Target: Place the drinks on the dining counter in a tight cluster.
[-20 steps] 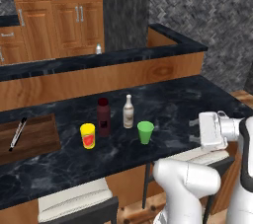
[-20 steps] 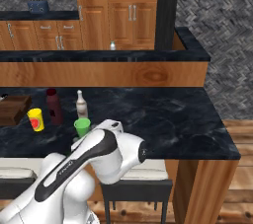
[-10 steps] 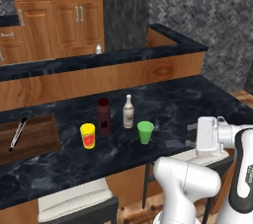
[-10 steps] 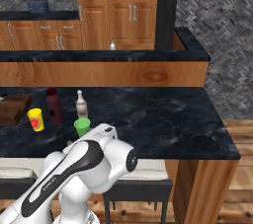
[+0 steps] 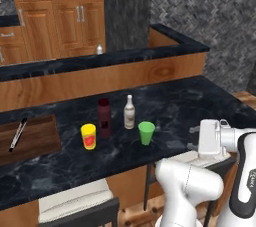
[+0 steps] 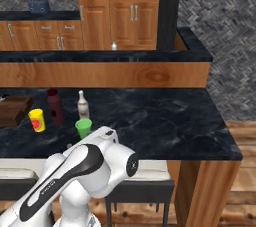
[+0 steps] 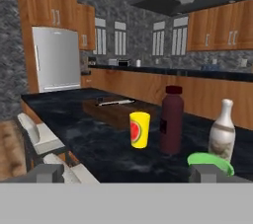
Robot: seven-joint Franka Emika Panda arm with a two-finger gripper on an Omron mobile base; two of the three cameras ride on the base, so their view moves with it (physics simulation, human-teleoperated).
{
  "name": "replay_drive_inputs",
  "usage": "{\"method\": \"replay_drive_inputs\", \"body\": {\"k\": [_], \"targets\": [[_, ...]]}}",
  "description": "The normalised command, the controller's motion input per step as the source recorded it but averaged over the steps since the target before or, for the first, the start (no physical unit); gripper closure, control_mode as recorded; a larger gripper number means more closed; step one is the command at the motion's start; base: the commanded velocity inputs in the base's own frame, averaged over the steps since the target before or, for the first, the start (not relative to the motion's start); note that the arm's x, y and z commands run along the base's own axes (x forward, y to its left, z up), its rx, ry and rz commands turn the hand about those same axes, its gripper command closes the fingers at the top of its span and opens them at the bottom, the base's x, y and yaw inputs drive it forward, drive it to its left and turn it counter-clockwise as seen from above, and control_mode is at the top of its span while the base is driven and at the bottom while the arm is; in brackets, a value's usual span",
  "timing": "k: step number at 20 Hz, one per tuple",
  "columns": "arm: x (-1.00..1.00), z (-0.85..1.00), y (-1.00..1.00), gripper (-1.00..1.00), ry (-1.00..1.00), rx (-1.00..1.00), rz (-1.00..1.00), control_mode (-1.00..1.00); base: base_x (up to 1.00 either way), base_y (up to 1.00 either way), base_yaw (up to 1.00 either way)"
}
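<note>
On the dining counter [image 5: 175, 102] a dark maroon bottle [image 5: 104, 117] and a slim tan bottle [image 5: 129, 112] with a white neck stand upright, a hand's width apart. A small clear bottle [image 5: 99, 49] stands far back on the raised ledge above the wooden riser. My gripper [image 5: 192, 138] hangs at the counter's near edge, to the right of the bottles and pointing toward them. In the hand view the gripper [image 7: 131, 173] is open with nothing between its fingertips, and beyond it stand the maroon bottle [image 7: 172, 119] and the tan bottle [image 7: 222, 131].
A green cup [image 5: 146, 133] stands between my gripper and the bottles. A yellow cup [image 5: 88, 136] sits left of the maroon bottle. A wooden board [image 5: 30, 138] with a knife lies at the far left. Stools [image 5: 75, 201] stand under the counter's near edge.
My hand has sunk a little toward the counter's near edge and the elbow has swung lower. The bottles and cups have not moved. The gripper stays open.
</note>
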Motion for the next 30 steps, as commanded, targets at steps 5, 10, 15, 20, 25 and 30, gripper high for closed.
{"method": "replay_drive_inputs", "body": {"k": [5, 10, 15, 20, 25, 30], "targets": [[0.0, 0.0, 0.0, -1.0, 0.0, 0.0, 0.0, 1.0, -0.58, 0.0, 0.0], [0.0, 0.0, 0.0, -1.0, 0.0, 0.0, 0.0, 1.0, -0.57, 0.17, 0.1], [0.0, 0.0, 0.0, -1.0, 0.0, 0.0, 0.0, 1.0, -0.09, 0.84, 0.18], [0.0, 0.0, 0.0, -1.0, 0.0, 0.0, 0.0, 1.0, 0.0, 0.83, 0.07], [0.0, 0.0, 0.0, -1.0, 0.0, 0.0, 0.0, 1.0, 0.03, 0.79, 0.0], [0.0, 0.0, 0.0, -1.0, 0.0, 0.0, 0.0, 1.0, 0.04, 0.87, 0.0]]}}
